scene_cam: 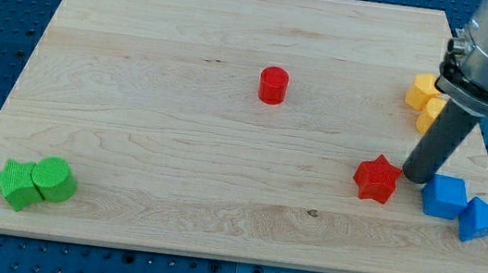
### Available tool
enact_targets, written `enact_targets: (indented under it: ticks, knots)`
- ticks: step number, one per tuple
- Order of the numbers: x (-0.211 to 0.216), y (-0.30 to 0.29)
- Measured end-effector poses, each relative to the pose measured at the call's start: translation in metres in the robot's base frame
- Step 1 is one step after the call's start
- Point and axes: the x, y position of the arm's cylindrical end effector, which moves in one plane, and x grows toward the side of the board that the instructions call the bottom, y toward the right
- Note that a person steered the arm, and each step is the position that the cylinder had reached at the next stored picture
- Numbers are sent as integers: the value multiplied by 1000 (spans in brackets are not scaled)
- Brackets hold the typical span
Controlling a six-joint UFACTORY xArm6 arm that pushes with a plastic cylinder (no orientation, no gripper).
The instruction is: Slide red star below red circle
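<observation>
The red star (376, 179) lies on the wooden board at the view's lower right. The red circle (273, 85) stands near the board's middle, up and to the left of the star. My tip (415, 177) is at the lower end of the dark rod, just to the right of the red star, close to it or touching its right point. The rod comes down from the arm at the view's upper right.
Two yellow blocks (426, 98) sit at the right, partly behind the rod. A blue cube (445, 197) and a blue triangular block (480, 220) lie right of my tip. A green star (17, 183) and green cylinder (54, 178) sit at lower left.
</observation>
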Motion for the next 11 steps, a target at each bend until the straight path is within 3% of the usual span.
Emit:
enact_targets:
  ticks: [4,6,9,11]
  knots:
    - [19,-100]
    - [24,-107]
    - [-25,-167]
    - [-21,-210]
